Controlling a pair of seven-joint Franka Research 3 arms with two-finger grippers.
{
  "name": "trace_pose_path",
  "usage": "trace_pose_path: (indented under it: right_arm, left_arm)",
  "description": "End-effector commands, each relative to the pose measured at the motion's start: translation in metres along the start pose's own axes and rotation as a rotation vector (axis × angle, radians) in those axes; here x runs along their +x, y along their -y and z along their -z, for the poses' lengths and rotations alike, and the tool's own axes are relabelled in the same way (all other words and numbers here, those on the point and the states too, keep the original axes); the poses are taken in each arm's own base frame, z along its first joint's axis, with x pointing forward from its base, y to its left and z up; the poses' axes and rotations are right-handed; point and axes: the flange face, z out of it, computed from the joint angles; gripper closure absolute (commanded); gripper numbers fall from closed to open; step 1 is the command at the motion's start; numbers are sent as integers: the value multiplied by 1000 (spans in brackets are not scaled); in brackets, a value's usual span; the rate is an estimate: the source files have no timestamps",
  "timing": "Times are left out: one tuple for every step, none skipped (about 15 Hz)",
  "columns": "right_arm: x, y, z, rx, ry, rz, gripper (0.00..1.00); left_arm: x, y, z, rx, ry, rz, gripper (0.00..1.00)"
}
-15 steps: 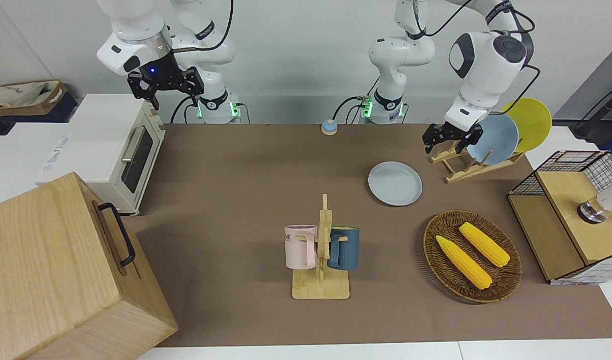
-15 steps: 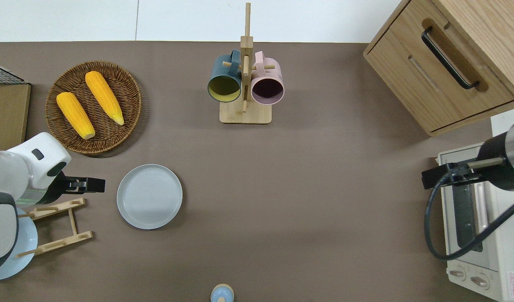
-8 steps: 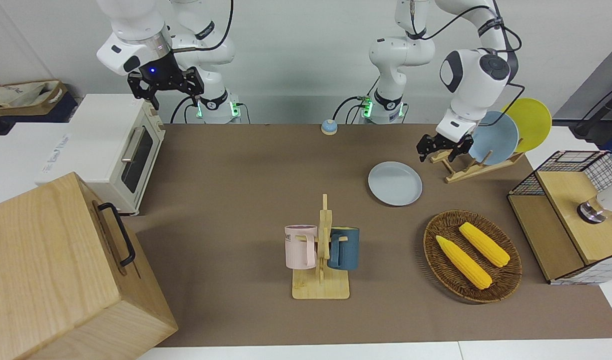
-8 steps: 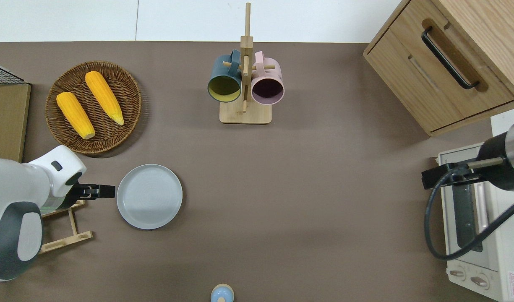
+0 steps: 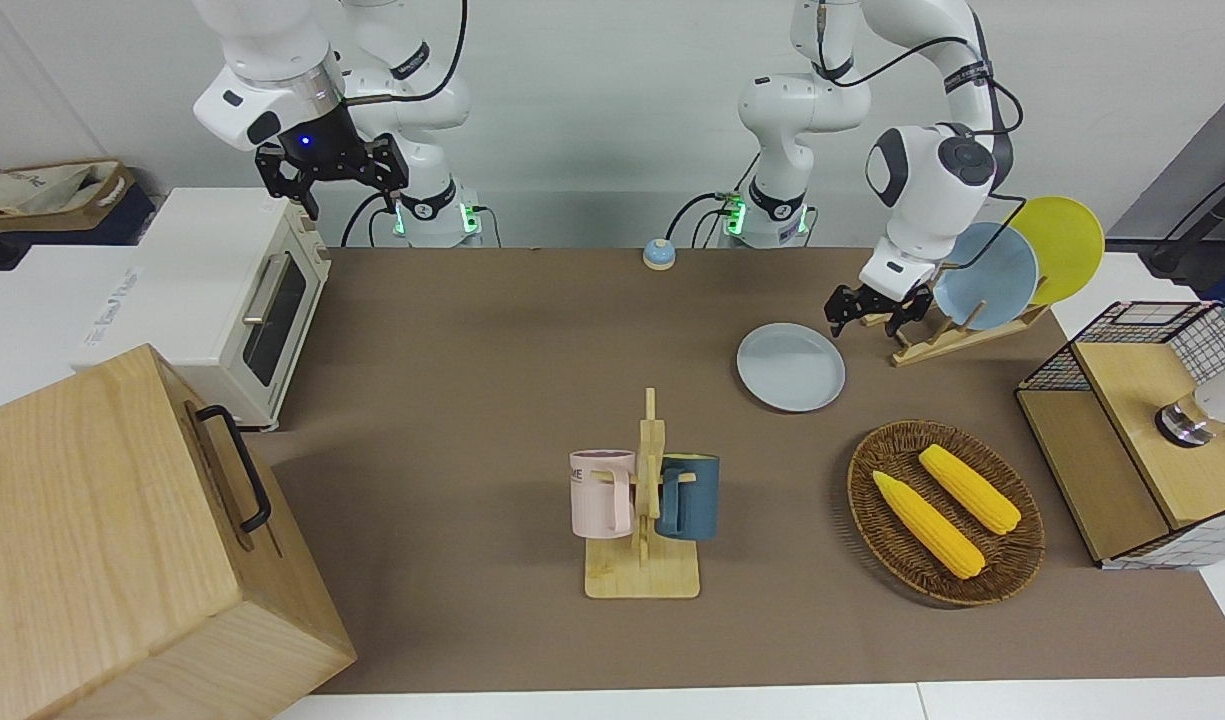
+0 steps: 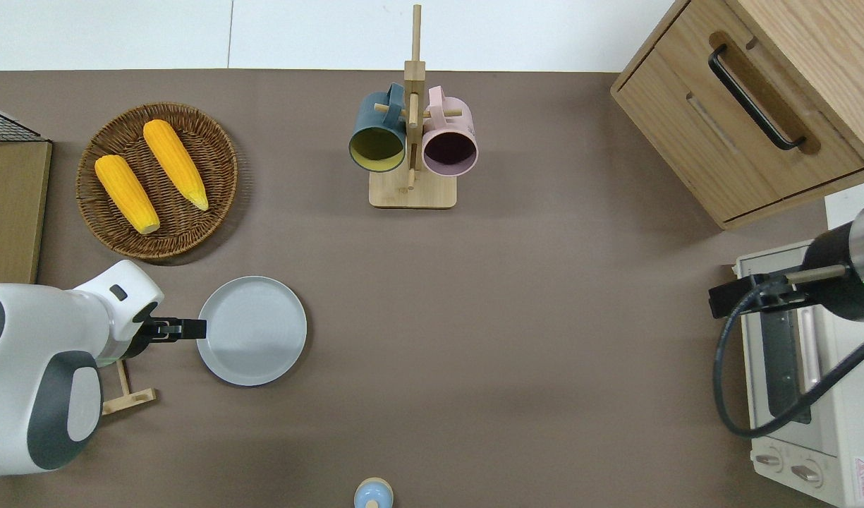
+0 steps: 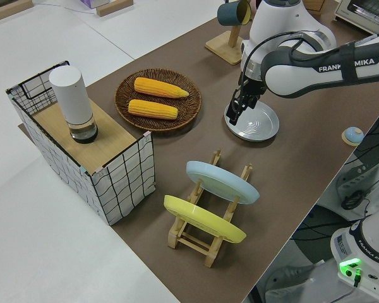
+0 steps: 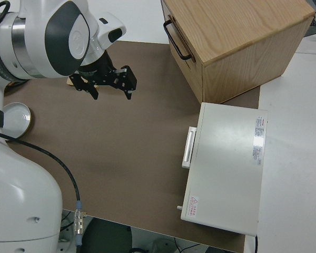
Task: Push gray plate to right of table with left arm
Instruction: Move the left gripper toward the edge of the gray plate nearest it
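Note:
The gray plate (image 5: 790, 367) (image 6: 255, 331) (image 7: 256, 124) lies flat on the brown table (image 5: 492, 340), nearer to the robots than the wicker basket. My left gripper (image 5: 865, 325) (image 6: 178, 329) (image 7: 232, 117) points down, still well above the table, near the plate's rim on the side toward the left arm's end. Its fingers stand apart with nothing between them. It does not touch the rim yet. The right arm is parked, its gripper (image 5: 334, 185) (image 8: 110, 95) open and empty.
A wooden dish rack (image 5: 937, 335) with a bluer plate (image 5: 987, 275) and a yellow plate (image 5: 1062, 245) stands right beside my left gripper. The basket (image 6: 156, 233) holds two corn cobs. A mug tree (image 6: 412, 141), a toaster oven (image 5: 242, 300), a wooden drawer box (image 6: 749, 120) and a small bell (image 5: 658, 254) are also there.
My left gripper has come almost straight down and is still short of the gray plate's rim. The plate has not moved. The right arm is still.

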Motion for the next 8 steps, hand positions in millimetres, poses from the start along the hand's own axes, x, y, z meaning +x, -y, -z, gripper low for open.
trace_pose_path:
  right_arm:
    - [-3, -1, 4, 4, 4, -13, 17]
    - [-3, -1, 4, 4, 4, -15, 17]
    - [-3, -1, 4, 4, 4, -13, 17]
    - [-3, -1, 4, 4, 4, -15, 17]
    - [-3, -1, 4, 4, 4, -13, 17]
    - [-3, -1, 4, 4, 4, -15, 17]
    - [-3, -1, 4, 4, 4, -13, 17]
    - [-3, -1, 4, 4, 4, -13, 17]
  left_arm:
    - [-6, 2, -31, -10, -29, 13, 5]
    - [-5, 2, -36, -9, -32, 13, 5]
    - [-4, 3, -42, -9, -29, 14, 5]
    - [-3, 3, -47, -9, -26, 14, 5]
    - [-2, 3, -52, -9, -26, 13, 5]
    - [-2, 2, -56, -9, -24, 12, 5]
    - [-2, 3, -61, -8, -24, 12, 5]
    - [-1, 3, -65, -8, -27, 12, 5]
